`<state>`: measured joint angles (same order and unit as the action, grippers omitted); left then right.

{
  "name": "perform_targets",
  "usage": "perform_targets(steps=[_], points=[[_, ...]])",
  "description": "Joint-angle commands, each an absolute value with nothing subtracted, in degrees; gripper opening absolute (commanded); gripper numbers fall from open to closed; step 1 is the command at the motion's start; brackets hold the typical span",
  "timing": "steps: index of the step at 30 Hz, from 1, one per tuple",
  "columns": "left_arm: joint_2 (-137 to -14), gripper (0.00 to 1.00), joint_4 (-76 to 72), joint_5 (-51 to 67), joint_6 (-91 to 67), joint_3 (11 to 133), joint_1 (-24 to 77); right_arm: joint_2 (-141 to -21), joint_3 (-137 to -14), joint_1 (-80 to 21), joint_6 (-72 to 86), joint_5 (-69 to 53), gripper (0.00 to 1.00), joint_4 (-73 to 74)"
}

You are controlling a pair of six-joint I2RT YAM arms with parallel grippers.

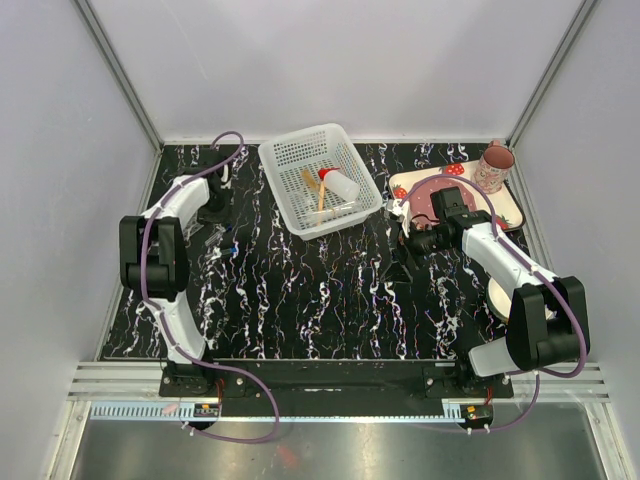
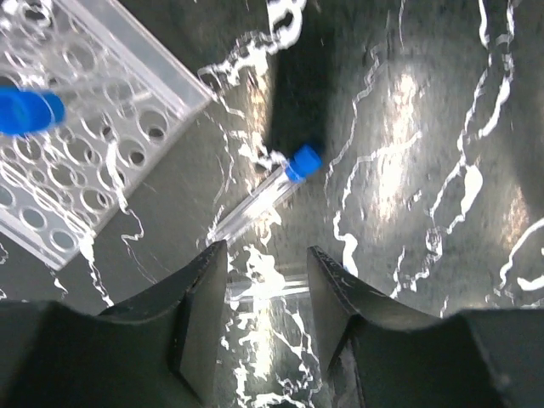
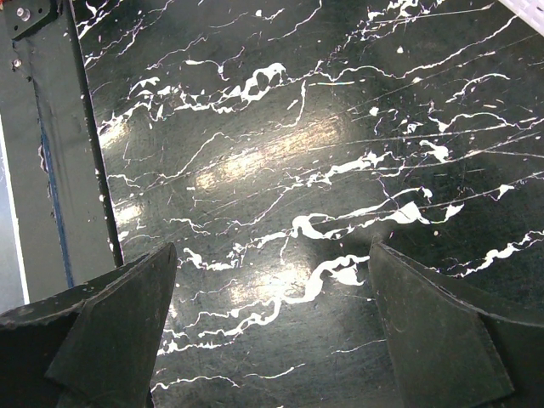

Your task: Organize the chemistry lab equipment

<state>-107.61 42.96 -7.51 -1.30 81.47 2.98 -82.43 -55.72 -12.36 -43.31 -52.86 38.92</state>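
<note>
Rack (image 2: 110,161), one; blue-capped tubes (image 2: 263,191), two.

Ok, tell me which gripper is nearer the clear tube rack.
Left. The left gripper hovers right beside the clear tube rack; the right gripper is far off on the opposite side, by the strawberry-print tray.

A white perforated plastic basket (image 1: 290,150) is sitting at the back middle of the black, white-veined marble table (image 1: 320,300). It is holding a translucent red-capped squeeze bottle (image 1: 338,183) lying on its side and thin orange wooden sticks (image 1: 316,190). The left gripper (image 1: 215,222) is reaching down at the far left, near small blue-capped clear tubes (image 1: 228,243). The right gripper (image 1: 415,238) is hanging just beside the strawberry-print tray (image 1: 508,208), where a pink patterned mug (image 1: 494,167) is standing.
</note>
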Motion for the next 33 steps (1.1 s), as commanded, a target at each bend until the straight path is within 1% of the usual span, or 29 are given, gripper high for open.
perform_targets(steps=[1, 4, 9, 14, 15, 21, 29, 33], points=[[-112.0, 0.45, 42.4, -12.1, -0.4, 87.4, 2.8, -82.8, -58.1, -12.3, -44.5, -52.2, 1.00, 39.4], [-114.2, 0.43, 43.2, -13.6, -0.4, 89.5, 2.7, -82.9, -58.1, -12.3, -44.5, -52.2, 1.00, 39.5], [-115.7, 0.43, 43.5, -13.6, -0.4, 89.2, 2.2, -83.1, -58.2, -12.2, -44.4, -52.2, 1.00, 39.4], [-118.3, 0.43, 43.5, -12.7, -0.4, 89.7, 1.8, -83.2, -58.2, -12.3, -44.4, -52.2, 1.00, 39.5], [-118.6, 0.41, 43.5, -12.4, -0.4, 89.9, 1.8, -83.1, -58.2, -12.3, -44.4, -52.1, 1.00, 39.5], [-119.9, 0.40, 44.3, -9.4, -0.5, 89.7, 0.4, -83.1, -58.2, -12.3, -44.4, -52.0, 1.00, 39.6], [-119.7, 0.27, 43.2, -3.9, -1.8, 86.8, -1.5, -83.0, -58.2, -12.3, -44.5, -52.0, 1.00, 39.6], [-119.2, 0.23, 42.3, -1.7, -2.5, 86.2, -1.5, -83.1, -58.2, -12.3, -44.5, -52.0, 1.00, 39.6]])
